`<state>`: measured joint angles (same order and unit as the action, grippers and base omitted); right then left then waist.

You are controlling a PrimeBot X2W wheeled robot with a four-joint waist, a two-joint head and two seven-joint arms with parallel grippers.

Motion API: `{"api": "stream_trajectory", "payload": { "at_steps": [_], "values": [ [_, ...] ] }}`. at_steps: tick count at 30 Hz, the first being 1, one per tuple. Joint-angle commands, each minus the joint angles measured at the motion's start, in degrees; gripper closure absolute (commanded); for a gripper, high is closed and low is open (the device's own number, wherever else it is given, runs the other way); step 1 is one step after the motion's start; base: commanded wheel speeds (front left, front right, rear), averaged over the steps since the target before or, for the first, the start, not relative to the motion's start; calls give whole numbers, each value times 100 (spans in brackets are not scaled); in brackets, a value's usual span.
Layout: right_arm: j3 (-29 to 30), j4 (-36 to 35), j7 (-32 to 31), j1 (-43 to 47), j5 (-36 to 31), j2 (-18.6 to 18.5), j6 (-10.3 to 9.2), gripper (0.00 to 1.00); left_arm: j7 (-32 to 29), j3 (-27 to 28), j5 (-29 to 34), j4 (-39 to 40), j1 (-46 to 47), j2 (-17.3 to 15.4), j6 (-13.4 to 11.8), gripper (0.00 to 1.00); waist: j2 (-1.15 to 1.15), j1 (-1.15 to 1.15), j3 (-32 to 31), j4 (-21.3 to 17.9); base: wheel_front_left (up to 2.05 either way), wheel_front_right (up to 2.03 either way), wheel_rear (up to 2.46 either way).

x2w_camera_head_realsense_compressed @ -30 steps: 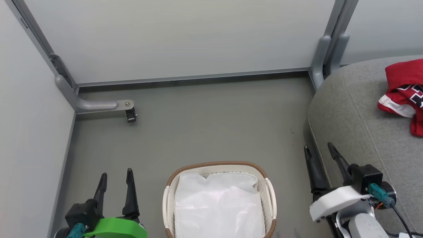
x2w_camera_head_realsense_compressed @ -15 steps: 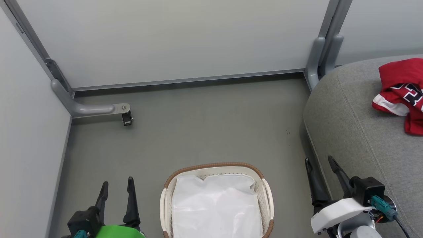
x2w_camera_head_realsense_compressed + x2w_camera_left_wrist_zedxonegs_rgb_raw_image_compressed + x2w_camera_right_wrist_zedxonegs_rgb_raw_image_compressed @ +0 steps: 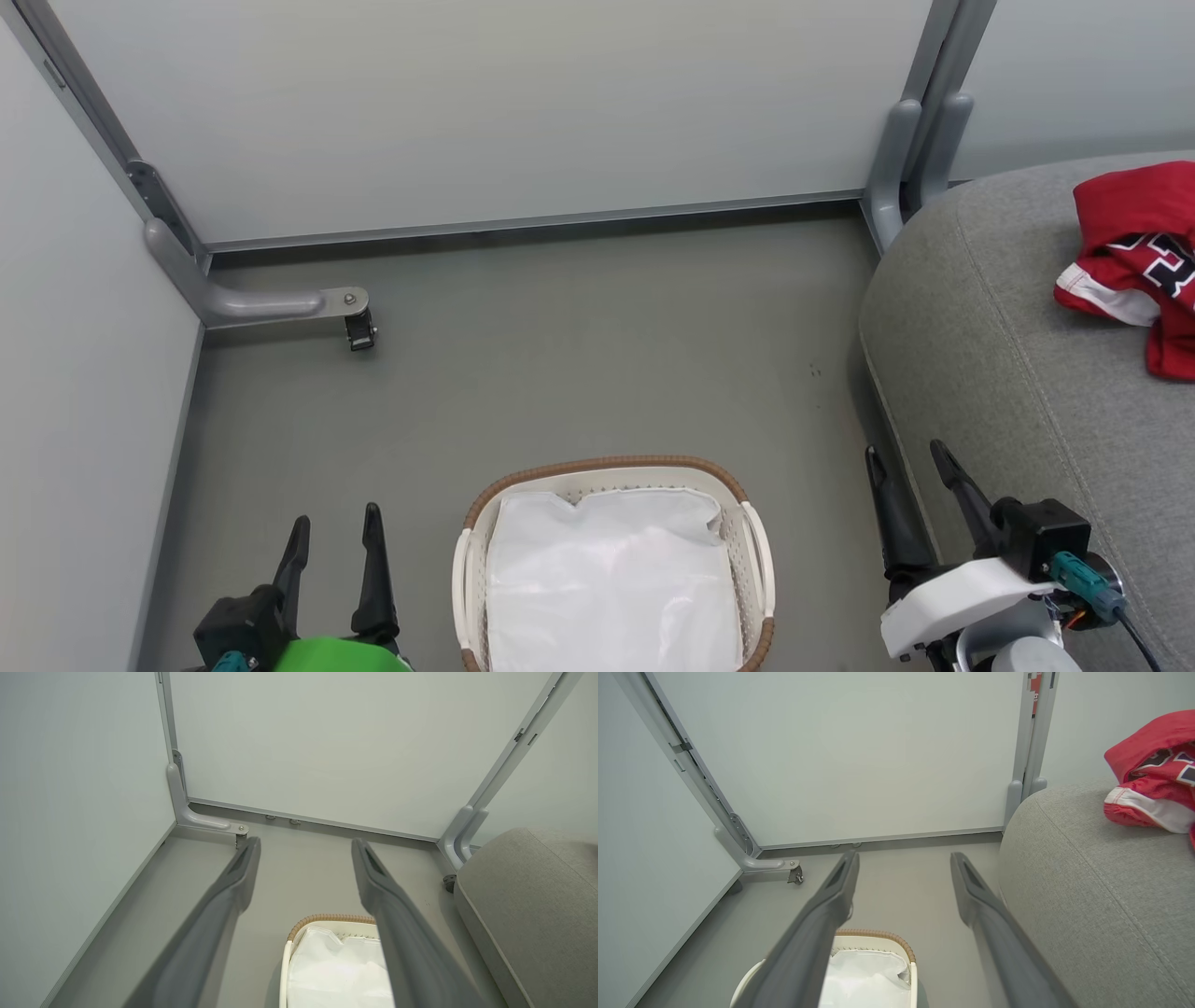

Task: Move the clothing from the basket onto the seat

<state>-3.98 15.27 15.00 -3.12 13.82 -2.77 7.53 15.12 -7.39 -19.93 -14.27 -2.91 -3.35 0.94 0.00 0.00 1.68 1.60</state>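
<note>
Little has changed for the clothing (image 3: 1134,261) over the last second: the small slide of the whole head view is the camera's, and the red heap with its white-trimmed jersey lies on the seat (image 3: 1008,401) as before, towards the far right, partly cut off by the picture's edge. You can treat the task as probably finished, since the basket (image 3: 607,464) on the floor (image 3: 560,373) shows just its white liner (image 3: 611,579); whether anything lies under that cloth you cannot tell. Both grippers sit a little lower in the head view than they did. The left gripper (image 3: 336,515) hangs left of the basket with its fingers spread and nothing between them; the right gripper (image 3: 904,450) is likewise spread and empty, just beside the seat's rounded near edge. The likeliest slip is a needless reach into the basket that catches the liner and drags it, or the light basket, along. A second one is the right arm brushing the cushion if you swing it outward, as its fingers are already close to the fabric. Your open room is the bare floor between the basket and the back panel (image 3: 513,112). Mind the side panel (image 3: 84,392) near the left arm and the caster bracket (image 3: 280,303) jutting out from that corner.
</note>
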Motion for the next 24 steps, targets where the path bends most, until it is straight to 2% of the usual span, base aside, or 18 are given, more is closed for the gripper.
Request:
{"api": "stream_trajectory", "payload": {
  "at_steps": [1,3,4,9,24],
  "values": [
    [14,16,26,-41,31,-23,-8,0,4,30,72,-12,17,-2,8,0,0,0,4,1,0,0,0],
    [17,18,26,-44,36,-23,-8,0,4,39,66,-27,24,3,19,0,0,0,9,1,0,0,0],
    [3,-1,0,-7,10,0,0,100,-1,18,-1,-32,0,12,7,100,0,0,10,1,0,0,0],
    [-18,170,-28,77,99,28,0,100,-25,11,-101,-238,3,31,13,100,0,0,10,-1,0,0,0],
    [143,102,-407,-8,1675,-22,-1,100,-449,288,-1509,-185,200,33,141,100,0,0,-9,-20,0,0,0]
  ]
}}
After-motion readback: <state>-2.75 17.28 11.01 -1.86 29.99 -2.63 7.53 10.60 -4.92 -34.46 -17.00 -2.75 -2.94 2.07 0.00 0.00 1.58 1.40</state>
